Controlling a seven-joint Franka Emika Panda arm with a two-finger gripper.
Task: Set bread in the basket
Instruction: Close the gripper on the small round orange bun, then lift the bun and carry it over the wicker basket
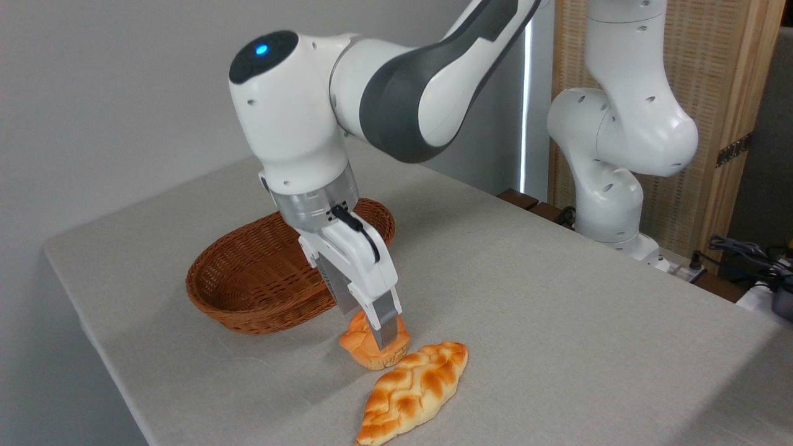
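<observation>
- The bread (365,347) sits on the counter (557,322), just beside the basket (248,291) and touching the braided loaf (412,391); the basket is empty.
- The gripper (383,337) is down on the bun, jaws straddling it; one finger (385,322) shows in front, so I cannot tell whether they have clamped.
- Left, as I judge it: a firm grasp, the lift, the short carry leftward and the release.
- The counter wears pale grey cloth; behind stand a plain wall, a wicker screen (731,93) and cables (743,254).

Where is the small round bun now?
The bun sits low centre on the table, under the gripper, between the basket and the braided loaf.
</observation>
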